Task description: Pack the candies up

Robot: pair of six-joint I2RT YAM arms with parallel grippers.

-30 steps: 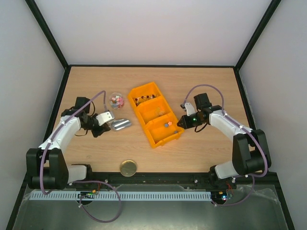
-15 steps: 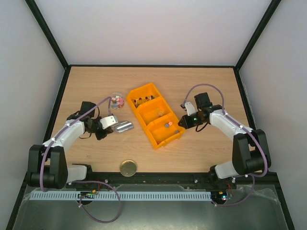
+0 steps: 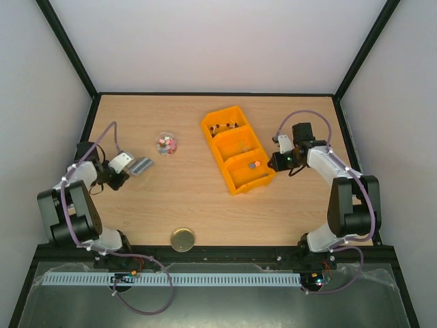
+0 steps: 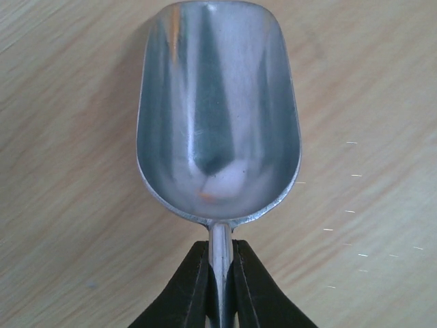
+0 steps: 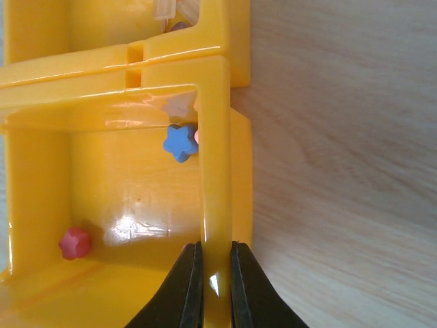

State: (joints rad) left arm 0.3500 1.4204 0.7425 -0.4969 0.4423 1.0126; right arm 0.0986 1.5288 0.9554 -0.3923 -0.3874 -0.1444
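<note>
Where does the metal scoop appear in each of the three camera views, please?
Top external: the metal scoop is left of centre, at the left arm's tip, well left of the orange tray.
Left wrist: it fills the middle of the picture, bowl towards the top, handle pinched in the left gripper.
Right wrist: not in it.
Shared landmark: the wooden tabletop, seen in all three views.

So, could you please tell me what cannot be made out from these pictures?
- Top view: the candies in the clear jar are too small to count.
- Left wrist view: the pale smear in the scoop could be a candy or a reflection; the left hand covers the handle.
- Right wrist view: the tray wall hides part of a pale candy; the frame's edge cuts off the tray.
</note>
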